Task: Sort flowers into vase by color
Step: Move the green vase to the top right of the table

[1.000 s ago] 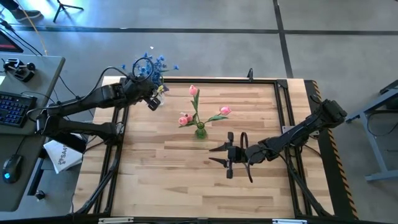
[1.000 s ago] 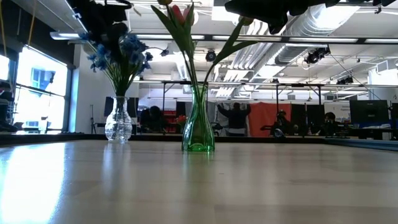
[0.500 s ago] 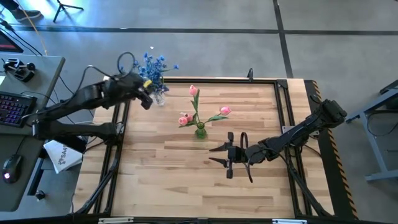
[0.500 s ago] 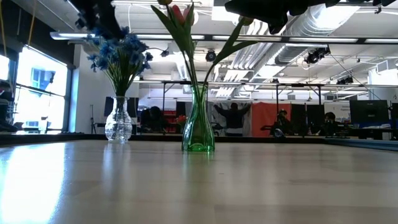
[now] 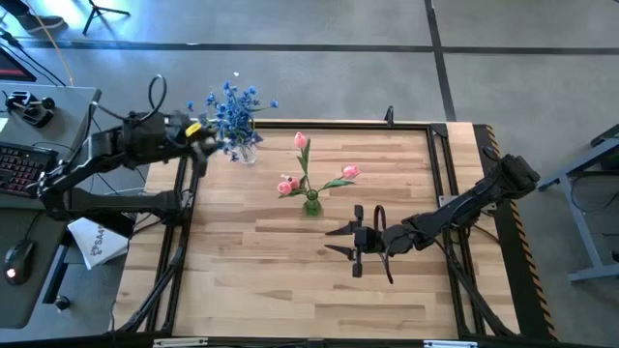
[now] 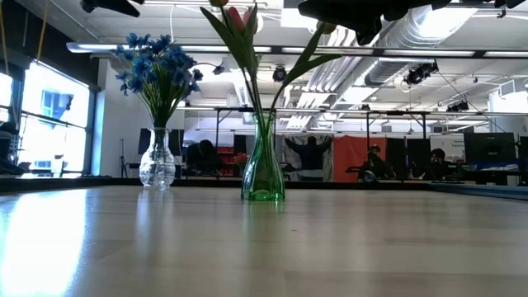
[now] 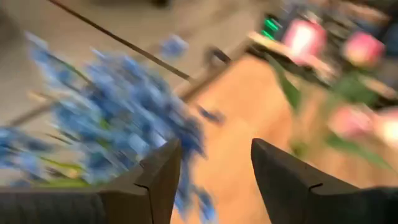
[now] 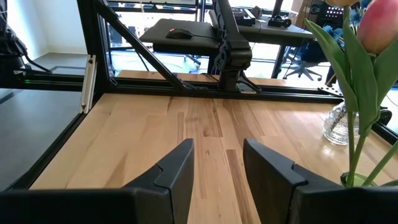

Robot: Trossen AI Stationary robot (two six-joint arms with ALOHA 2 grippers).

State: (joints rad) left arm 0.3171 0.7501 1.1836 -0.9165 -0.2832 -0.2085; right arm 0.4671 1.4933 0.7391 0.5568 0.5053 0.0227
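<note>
A spray of blue flowers point(image 5: 232, 108) stands with its stems in a clear glass vase point(image 6: 157, 167) at the table's far left corner. Pink tulips point(image 5: 302, 143) stand in a green glass vase point(image 6: 263, 172) near the table's middle. My left gripper point(image 5: 205, 135) hovers open just left of the blue blossoms point(image 7: 118, 124), at the table's left edge, with nothing between its fingers. My right gripper point(image 5: 334, 241) hangs open above the table's middle, on the near side of the green vase, and points toward the left edge.
A black frame point(image 5: 440, 155) runs round the wooden tabletop point(image 5: 271, 280). A desk with a keyboard point(image 5: 19, 164) stands beyond the left edge. Bare wood lies on the near half of the table. People show far off in the room behind.
My left gripper has come off the blue flowers and drawn back toward the table's left edge and upward. The blue flowers stay standing in the clear vase.
</note>
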